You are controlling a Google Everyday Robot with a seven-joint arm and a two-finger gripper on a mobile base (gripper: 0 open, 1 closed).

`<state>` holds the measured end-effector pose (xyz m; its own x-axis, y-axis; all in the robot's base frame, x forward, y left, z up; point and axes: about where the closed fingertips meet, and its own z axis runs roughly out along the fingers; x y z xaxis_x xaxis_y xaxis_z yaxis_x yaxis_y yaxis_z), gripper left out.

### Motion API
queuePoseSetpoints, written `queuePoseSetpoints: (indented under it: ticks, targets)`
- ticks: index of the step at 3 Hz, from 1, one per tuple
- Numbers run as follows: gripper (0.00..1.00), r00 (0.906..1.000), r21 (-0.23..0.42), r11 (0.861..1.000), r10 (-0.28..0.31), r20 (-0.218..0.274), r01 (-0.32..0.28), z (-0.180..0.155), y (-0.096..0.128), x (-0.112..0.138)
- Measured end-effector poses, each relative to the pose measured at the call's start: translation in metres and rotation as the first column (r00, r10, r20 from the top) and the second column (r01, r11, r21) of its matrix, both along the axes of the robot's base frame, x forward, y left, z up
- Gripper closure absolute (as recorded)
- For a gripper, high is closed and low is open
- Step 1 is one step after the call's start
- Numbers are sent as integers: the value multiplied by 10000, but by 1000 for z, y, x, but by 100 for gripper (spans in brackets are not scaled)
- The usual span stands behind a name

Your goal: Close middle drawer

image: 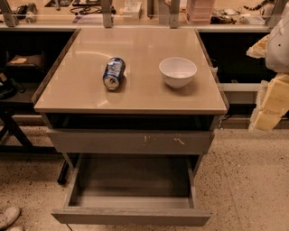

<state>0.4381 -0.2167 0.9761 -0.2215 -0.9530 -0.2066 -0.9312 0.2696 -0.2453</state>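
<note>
The middle drawer [131,215] is pulled far out at the bottom of the grey cabinet. Its plain grey front faces me and its grey box inside [133,182] holds nothing. Above it sits a taller grey drawer front with pale scratch marks [131,142], which is pushed in. My arm and gripper [267,108] show as white and pale yellow parts at the right edge. They are to the right of the cabinet and higher than the open drawer, and touch nothing.
On the tan tabletop [135,97] a blue can [113,73] lies on its side and a white bowl [178,71] stands to its right. A cluttered counter [135,13] runs along the back. A shoe [9,216] is at bottom left on the speckled floor.
</note>
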Motion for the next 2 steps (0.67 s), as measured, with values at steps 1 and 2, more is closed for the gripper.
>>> queuePoseSetpoints:
  ticks: [1, 2]
  targets:
    - [0, 10000, 0, 10000, 0, 0, 0, 0, 0, 0]
    - [17, 10000, 0, 10000, 0, 0, 0, 0, 0, 0]
